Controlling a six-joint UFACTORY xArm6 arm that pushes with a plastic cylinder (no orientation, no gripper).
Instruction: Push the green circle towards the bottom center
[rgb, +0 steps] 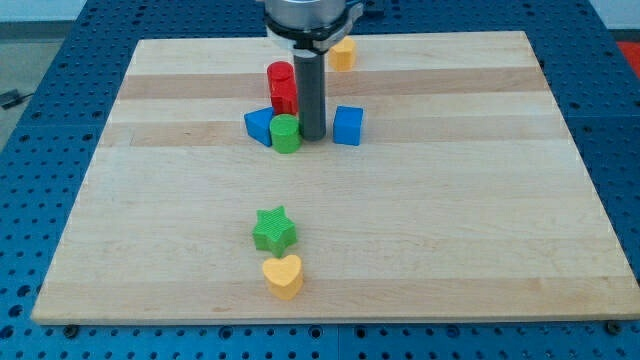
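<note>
The green circle (286, 132) stands in the upper middle of the wooden board (450, 220). My tip (313, 136) rests just to the circle's right, nearly touching it. A blue triangle (259, 125) sits against the circle's left side. Two red blocks (282, 88) stand just above the circle, partly behind the rod. A blue cube (347, 126) lies to the right of my tip.
A green star (274, 230) lies in the lower middle, with a yellow heart (283, 276) just below it near the bottom edge. A yellow block (343, 54) sits near the top edge, partly hidden behind the arm.
</note>
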